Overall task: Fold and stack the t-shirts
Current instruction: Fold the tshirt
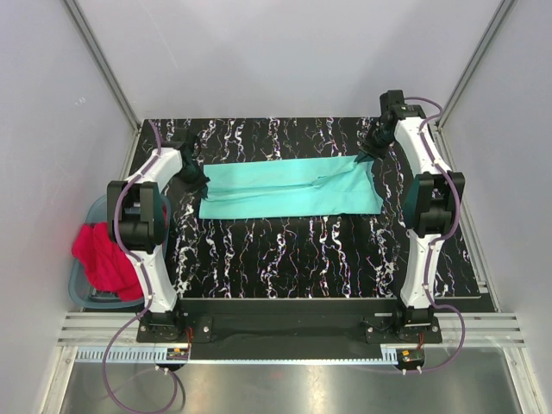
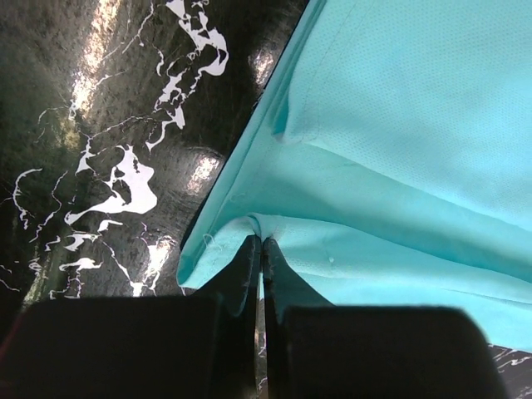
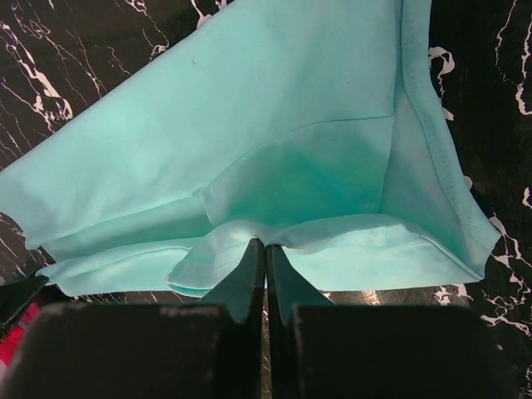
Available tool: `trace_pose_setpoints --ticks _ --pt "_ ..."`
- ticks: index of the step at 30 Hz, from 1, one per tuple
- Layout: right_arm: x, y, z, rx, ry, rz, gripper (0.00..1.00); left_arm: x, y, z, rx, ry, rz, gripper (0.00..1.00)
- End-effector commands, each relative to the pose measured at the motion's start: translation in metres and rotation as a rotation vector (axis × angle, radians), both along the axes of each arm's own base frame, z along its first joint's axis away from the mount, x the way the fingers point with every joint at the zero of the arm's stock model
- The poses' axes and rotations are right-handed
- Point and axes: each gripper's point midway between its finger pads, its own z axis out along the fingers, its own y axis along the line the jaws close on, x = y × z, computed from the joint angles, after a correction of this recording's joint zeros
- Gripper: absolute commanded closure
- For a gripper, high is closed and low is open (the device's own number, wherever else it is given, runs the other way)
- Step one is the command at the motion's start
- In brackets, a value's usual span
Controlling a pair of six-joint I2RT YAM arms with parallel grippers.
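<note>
**Both grippers pinch the teal shirt at its two ends**

The mint-teal t-shirt [image 1: 289, 191] lies flat as a long folded band across the black marbled table [image 1: 285, 267], running from 9 o'clock to 3 o'clock, a little toward the far side. The left gripper [image 2: 263, 243] is at the band's 9 o'clock end, its fingers pressed together on a hemmed edge of the cloth. The right gripper [image 3: 265, 245] is at the band's 2 o'clock corner, its fingers likewise closed on a bunched fold of the fabric. The red t-shirt [image 1: 105, 254] is crumpled, lying inside the translucent blue-grey tub [image 1: 82, 291], which sits off the table's left edge at about 8 o'clock, well apart from the teal shirt.
</note>
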Motion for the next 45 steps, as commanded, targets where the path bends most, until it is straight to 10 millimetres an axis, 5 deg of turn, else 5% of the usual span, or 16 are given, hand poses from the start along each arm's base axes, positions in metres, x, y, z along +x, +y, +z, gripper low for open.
trace_pose_setpoints --ticks 1,20,27,30,37,41,45 --pt "0.013 -0.001 0.022 0.026 -0.061 -0.007 1.0 0.023 0.0 0.018 -0.014 -0.063 0.007 1.0" --pt "0.031 -0.004 -0.018 0.037 -0.02 -0.004 0.99 0.041 0.007 0.004 -0.003 -0.043 0.018 0.93" --pt "0.038 -0.007 -0.028 0.035 -0.022 -0.004 0.96 0.046 0.012 0.006 0.015 -0.054 0.023 0.68" --pt "0.049 -0.007 -0.039 0.031 -0.048 0.012 0.86 0.049 0.019 0.015 0.05 -0.085 0.039 0.53" --pt "0.065 -0.027 -0.037 -0.062 -0.067 0.014 0.47 0.048 0.01 0.074 0.067 -0.26 0.006 0.46" --pt "0.054 -0.046 -0.01 -0.184 -0.091 0.024 0.37 0.037 -0.012 0.078 0.016 -0.293 -0.036 0.46" --pt "0.038 -0.043 0.006 -0.176 -0.12 0.044 0.35 0.033 -0.038 0.058 -0.099 -0.264 -0.096 0.52"
